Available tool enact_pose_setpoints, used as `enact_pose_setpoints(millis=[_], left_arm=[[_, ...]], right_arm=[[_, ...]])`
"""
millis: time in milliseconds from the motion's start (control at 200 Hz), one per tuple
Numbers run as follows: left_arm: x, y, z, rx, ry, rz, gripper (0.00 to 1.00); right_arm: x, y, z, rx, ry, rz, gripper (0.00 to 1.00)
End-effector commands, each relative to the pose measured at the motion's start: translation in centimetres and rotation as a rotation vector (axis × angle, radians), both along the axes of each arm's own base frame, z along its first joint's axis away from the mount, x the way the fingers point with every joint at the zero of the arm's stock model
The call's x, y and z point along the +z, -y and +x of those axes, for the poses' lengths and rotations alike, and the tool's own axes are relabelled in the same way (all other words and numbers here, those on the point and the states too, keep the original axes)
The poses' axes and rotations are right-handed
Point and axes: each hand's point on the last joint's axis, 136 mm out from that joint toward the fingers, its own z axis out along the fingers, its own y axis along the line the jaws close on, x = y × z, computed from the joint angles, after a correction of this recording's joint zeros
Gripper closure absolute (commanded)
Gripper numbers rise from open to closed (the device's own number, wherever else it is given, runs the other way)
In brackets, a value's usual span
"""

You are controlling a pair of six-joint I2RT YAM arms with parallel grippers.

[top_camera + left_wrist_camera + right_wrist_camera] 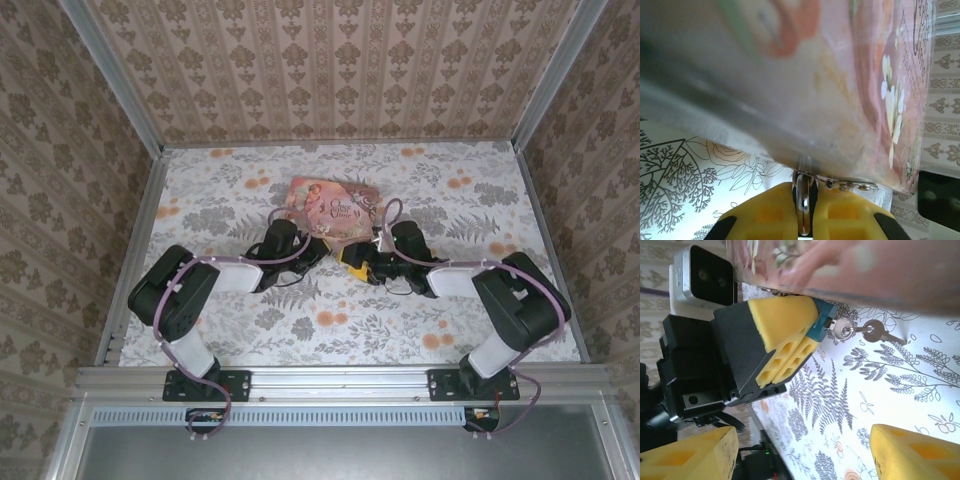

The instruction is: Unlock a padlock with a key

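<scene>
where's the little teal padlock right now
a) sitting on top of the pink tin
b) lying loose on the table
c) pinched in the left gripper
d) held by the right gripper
c: in the right wrist view the padlock sits clamped at the tips of the left gripper, whose yellow fingers are shut on it, while the right gripper is open and apart from it.

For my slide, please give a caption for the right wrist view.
Left fingers clamp the teal padlock, keys beside it; right fingers stand open.
</scene>
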Motion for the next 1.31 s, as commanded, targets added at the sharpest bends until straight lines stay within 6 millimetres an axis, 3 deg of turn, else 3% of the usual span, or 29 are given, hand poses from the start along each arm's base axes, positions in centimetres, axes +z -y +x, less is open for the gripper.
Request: enact_pose_setpoints(millis=[0, 205, 380, 595, 930, 1300], left_arm=[[1.9, 0.9, -0.4, -0.059, -0.009, -0.044, 1.0], [2.5, 0.8, -0.7, -0.081, -0.025, -0.028, 1.0], [3.0, 0.7, -0.8, -0.087, -0.026, -0.028, 1.0], [3.3, 1.0, -0.9, -0.097, -0.036, -0.04, 1.0], [3.9, 1.2, -1.2, -0.107, -0.039, -0.052, 1.0], [3.7, 1.2, -1.4, -0.109, -0.05, -0.052, 1.0]], right_arm=[[-0.2, 1.0, -0.5, 0.066, 0.132, -0.228, 0.31], [0.2, 1.7, -0.8, 0.128, 0.405, -0.547, 0.38], [0.1, 1.1, -1.1, 0.164, 0.632, -0.757, 0.45], [-1.2, 0.7, -0.9, 0.159, 0.824, -0.981, 0.51], [-3.5, -1.2, 0.3, 0.165, 0.908, -1.101, 0.6], [-3.6, -2.3, 2.6, 0.121, 0.934, -1.151, 0.63]])
